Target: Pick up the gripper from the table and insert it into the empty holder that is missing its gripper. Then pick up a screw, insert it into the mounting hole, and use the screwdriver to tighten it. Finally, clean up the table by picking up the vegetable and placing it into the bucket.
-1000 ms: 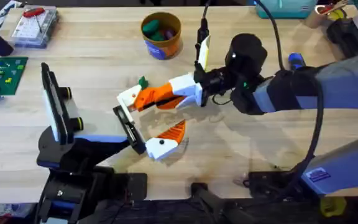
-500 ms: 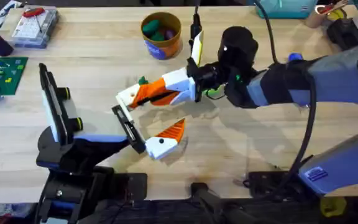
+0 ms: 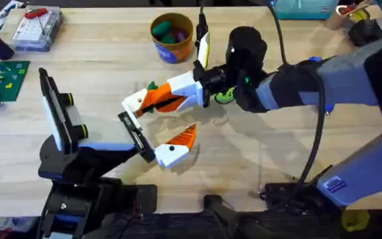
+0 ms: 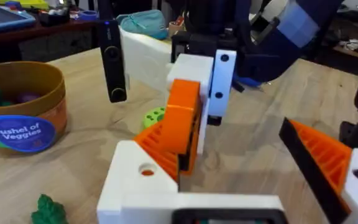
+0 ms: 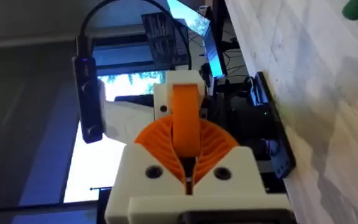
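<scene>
Wood table (image 3: 297,159); bucket (image 3: 172,38) on it.

My overhead camera looks down and forward over the worktop (image 3: 297,153). My left wrist camera sits close behind its fingers, facing the bucket (image 4: 23,109); both views share it. My right wrist camera looks along the worktop edge.

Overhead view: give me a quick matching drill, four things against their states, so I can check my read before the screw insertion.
1. gripper
2. holder
3. bucket
4. twin finger

A. has veggies inside
B. clamped by the right gripper
C. bare, nothing mounted
D. black dot on its white base

Pairs: 1-B, 2-C, 3-A, 4-D
</scene>
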`<state>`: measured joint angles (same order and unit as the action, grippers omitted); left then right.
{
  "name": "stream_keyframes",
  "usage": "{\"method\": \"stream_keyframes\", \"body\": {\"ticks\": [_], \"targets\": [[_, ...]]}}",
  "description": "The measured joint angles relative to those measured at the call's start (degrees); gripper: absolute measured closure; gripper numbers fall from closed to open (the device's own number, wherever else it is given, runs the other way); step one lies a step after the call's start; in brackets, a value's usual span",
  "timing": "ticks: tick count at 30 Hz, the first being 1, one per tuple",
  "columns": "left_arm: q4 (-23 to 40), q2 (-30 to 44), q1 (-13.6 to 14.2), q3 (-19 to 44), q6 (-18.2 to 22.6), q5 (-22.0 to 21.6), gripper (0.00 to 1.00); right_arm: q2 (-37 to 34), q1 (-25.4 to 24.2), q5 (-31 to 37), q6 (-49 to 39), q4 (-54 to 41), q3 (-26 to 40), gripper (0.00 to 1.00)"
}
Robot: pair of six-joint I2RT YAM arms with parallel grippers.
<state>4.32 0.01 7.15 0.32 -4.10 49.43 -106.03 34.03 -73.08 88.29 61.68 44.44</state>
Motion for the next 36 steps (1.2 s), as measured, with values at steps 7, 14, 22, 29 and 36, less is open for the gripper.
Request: {"method": "stream_keyframes", "body": {"ticks": [7,14,22,29,36], "targets": [[0.0,0.0,0.0,0.0,0.1,0.0,0.011,-0.1,0.0,-0.5,0.0,-0.3,0.6,0.983],[0.0,0.0,-0.1,0.0,0.2,0.0,0.011,-0.1,0.0,-0.5,0.0,-0.4,0.6,0.983],[0.0,0.0,-0.1,0.0,0.2,0.0,0.011,-0.1,0.0,-0.5,0.0,-0.4,0.6,0.983],[0.0,0.0,-0.1,0.0,0.2,0.0,0.011,-0.1,0.0,-0.5,0.0,-0.4,0.6,0.994],[0.1,0.0,0.0,0.0,0.2,0.6,0.011,-0.1,0.2,-0.2,-0.1,-0.4,0.7,0.747]]}}
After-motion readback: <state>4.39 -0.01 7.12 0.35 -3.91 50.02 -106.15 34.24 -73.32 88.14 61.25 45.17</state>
